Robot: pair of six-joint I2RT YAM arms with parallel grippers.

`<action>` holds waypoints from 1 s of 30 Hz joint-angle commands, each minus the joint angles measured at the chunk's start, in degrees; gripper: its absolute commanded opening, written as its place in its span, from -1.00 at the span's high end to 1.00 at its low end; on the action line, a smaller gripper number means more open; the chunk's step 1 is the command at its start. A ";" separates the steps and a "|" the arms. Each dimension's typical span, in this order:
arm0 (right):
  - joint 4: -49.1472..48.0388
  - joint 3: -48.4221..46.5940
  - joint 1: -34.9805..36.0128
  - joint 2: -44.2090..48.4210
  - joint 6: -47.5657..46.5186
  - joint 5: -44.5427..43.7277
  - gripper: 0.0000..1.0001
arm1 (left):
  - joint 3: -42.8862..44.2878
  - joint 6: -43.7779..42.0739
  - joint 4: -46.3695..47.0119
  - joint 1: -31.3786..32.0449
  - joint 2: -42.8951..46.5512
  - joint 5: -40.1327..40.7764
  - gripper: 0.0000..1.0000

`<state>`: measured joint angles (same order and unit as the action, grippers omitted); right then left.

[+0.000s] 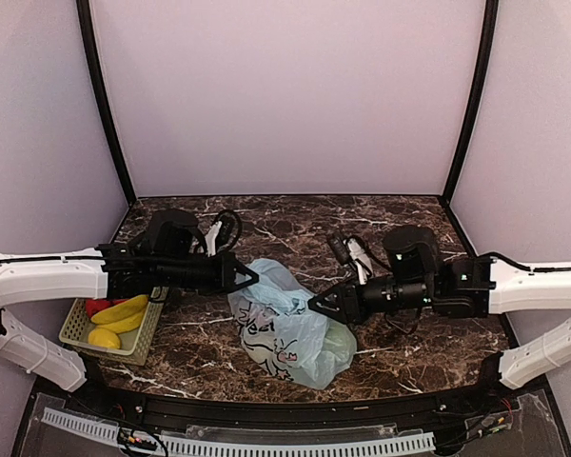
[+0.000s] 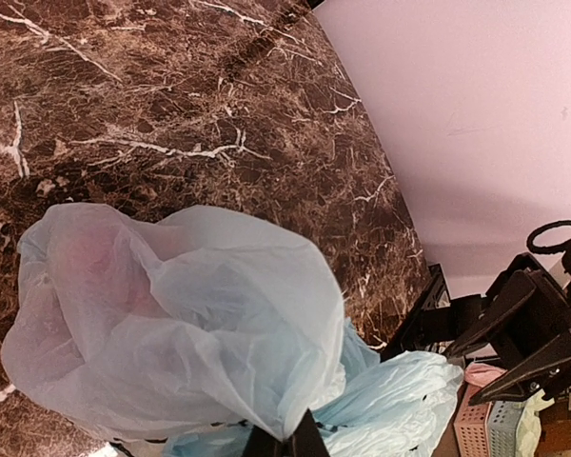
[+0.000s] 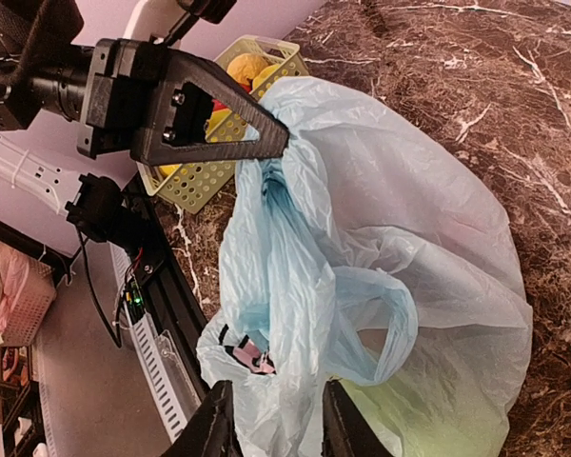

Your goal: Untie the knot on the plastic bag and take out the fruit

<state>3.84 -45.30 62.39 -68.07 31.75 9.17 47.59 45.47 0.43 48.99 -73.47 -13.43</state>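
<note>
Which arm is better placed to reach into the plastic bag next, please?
Probably the right. The left gripper is shut on the plastic bag, holding its edge up, so it is occupied. The right gripper has its jaws apart against the bag, free to move in.

My top camera looks down from behind onto the whole table (image 1: 209, 347). Both wrist cameras sit close on the bag (image 1: 290, 324), left facing 3 o'clock, right 9.
</note>
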 commanded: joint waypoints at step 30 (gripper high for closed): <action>5.95 -8.84 -2.16 -5.80 -0.57 -8.74 1.00 | 2.82 -4.42 -1.31 -2.63 1.31 -1.94 0.99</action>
<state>10.70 -55.77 60.75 -77.80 29.26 5.76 48.45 42.44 -0.08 48.29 -73.41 -14.59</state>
